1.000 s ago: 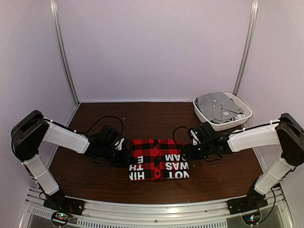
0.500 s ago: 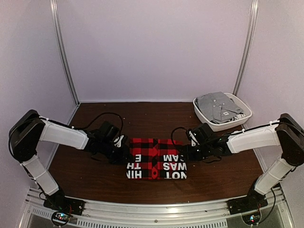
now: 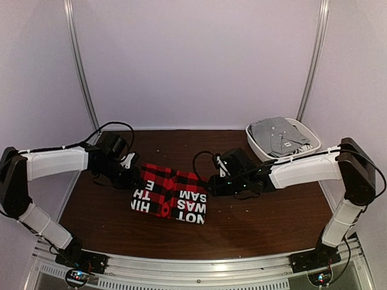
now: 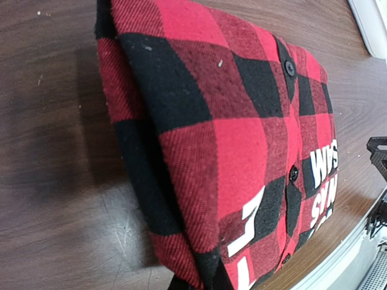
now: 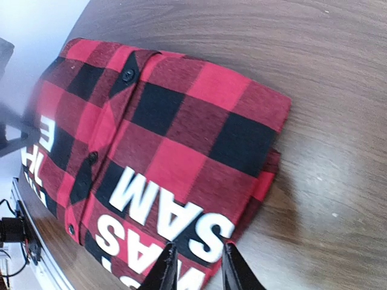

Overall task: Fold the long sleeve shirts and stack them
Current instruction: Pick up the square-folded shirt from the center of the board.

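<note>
One long sleeve shirt [image 3: 169,193], red-and-black check flannel with white letters, lies folded into a rectangle on the brown table, turned slightly askew. My left gripper [image 3: 134,177] is at its left edge, and in the left wrist view the cloth [image 4: 230,139] fills the middle of the frame, with the fold running into the jaws at the bottom edge [image 4: 193,283]. My right gripper [image 3: 213,183] is at the shirt's right edge. In the right wrist view its two fingertips [image 5: 167,266] stand a little apart, closing at the lettered edge of the shirt [image 5: 163,145].
A white basket [image 3: 260,148] stands at the back right with folded grey clothing [image 3: 278,134] in it. Bare brown tabletop [image 3: 272,208] lies in front and to the right. Metal frame posts stand at both back corners, and a rail runs along the near edge.
Both arms have moved left and slightly back, taking the folded shirt with them. The shirt has slid left and turned a little.
</note>
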`<control>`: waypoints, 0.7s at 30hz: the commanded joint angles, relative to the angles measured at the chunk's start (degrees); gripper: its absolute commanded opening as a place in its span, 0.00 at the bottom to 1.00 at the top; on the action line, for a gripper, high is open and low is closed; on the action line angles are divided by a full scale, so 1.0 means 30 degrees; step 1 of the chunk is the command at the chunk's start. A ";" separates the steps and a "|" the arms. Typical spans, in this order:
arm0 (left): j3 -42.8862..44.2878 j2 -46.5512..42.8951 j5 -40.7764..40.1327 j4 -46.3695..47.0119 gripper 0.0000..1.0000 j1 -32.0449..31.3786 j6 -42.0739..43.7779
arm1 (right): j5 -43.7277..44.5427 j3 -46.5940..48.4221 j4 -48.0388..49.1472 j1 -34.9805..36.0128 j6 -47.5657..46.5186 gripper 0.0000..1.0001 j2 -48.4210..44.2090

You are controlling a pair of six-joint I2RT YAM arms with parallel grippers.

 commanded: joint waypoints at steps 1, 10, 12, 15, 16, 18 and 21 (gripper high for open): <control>0.1267 -0.0369 -0.0307 -0.1333 0.00 0.0329 0.1702 | 0.0241 0.2434 0.0523 0.0708 0.0167 0.23 0.2548; 0.3071 -0.0572 -0.0282 -0.2587 0.00 0.0747 0.2612 | 0.0404 0.4576 0.0461 0.0876 0.0796 0.13 0.5529; 0.3699 -0.0563 0.0268 -0.2749 0.00 0.0748 0.2961 | 0.0342 0.5111 0.0625 0.1045 0.1014 0.13 0.6106; 0.4904 -0.0524 0.1326 -0.2921 0.00 0.0748 0.3294 | 0.0428 0.6129 0.0705 0.1377 0.1373 0.13 0.7091; 0.5447 -0.0453 0.1698 -0.2998 0.00 0.0748 0.3353 | 0.0374 0.6422 0.0846 0.1470 0.1560 0.13 0.7424; 0.6498 -0.0235 0.2669 -0.2987 0.00 0.0726 0.3389 | 0.0151 0.6981 0.1342 0.1603 0.1969 0.13 0.8126; 0.7976 0.0424 0.3635 -0.2813 0.00 0.0152 0.3335 | -0.0668 0.8049 0.2754 0.1617 0.2541 0.13 0.9222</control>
